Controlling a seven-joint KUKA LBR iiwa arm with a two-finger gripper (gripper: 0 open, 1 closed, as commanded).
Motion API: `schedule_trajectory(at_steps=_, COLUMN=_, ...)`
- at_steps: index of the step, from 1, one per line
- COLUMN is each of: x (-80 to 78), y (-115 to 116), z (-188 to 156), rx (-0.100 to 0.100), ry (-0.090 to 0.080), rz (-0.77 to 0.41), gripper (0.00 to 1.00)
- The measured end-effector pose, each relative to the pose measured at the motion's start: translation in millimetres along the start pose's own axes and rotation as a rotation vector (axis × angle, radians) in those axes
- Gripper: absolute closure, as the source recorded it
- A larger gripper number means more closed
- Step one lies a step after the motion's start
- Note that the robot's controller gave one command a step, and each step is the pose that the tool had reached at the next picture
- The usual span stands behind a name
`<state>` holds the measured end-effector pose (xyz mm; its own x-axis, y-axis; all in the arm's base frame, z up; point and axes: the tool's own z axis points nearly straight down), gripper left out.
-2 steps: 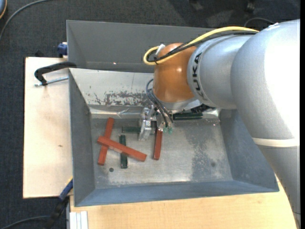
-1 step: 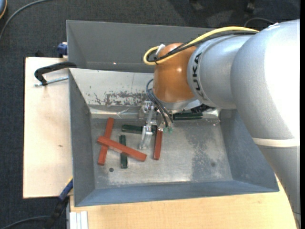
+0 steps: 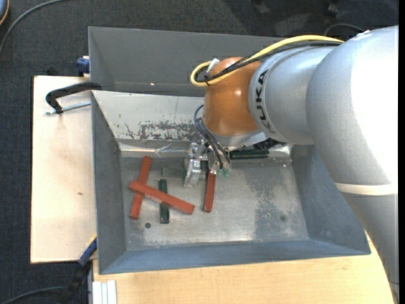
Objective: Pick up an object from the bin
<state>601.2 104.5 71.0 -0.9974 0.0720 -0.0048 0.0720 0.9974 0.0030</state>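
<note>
The arm (image 3: 354, 106) comes in from the right of the frame and bends down into the grey bin (image 3: 107, 189), its orange cover (image 3: 228, 103) sitting just above centre with a yellow cable (image 3: 285, 46) looped over the top of it. Below the cover the gripper (image 3: 202, 168) hangs low over the bin floor, a little left of the middle of the frame. From where I stand I cannot tell whether the hand is spread or pressed together, and I cannot tell whether it has hold of anything. Right at its lower right side lies a lone red stick (image 3: 208, 194), running almost straight up and down the picture, its upper end tucked in against the gripper and its lower end pointing toward the front wall. To the left, apart from it, two more red sticks (image 3: 152, 194) lie crossed over one another on the floor, one steep and one slanting down to the right. A dark green stick (image 3: 164, 204) lies among them, passing under the slanting one. A small dark speck (image 3: 147, 225) sits just beside the crossed pair, lower left of the floor.
</note>
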Motion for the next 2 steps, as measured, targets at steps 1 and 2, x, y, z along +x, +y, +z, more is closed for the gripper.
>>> schedule_trajectory(at_steps=1, x=0.0, y=0.0, z=-0.1, rx=0.0, ry=0.0, rz=0.0, gripper=0.0)
schedule_trajectory(at_steps=2, x=0.0, y=-0.1, z=0.0, rx=0.0, ry=0.0, rz=0.0, gripper=1.0)
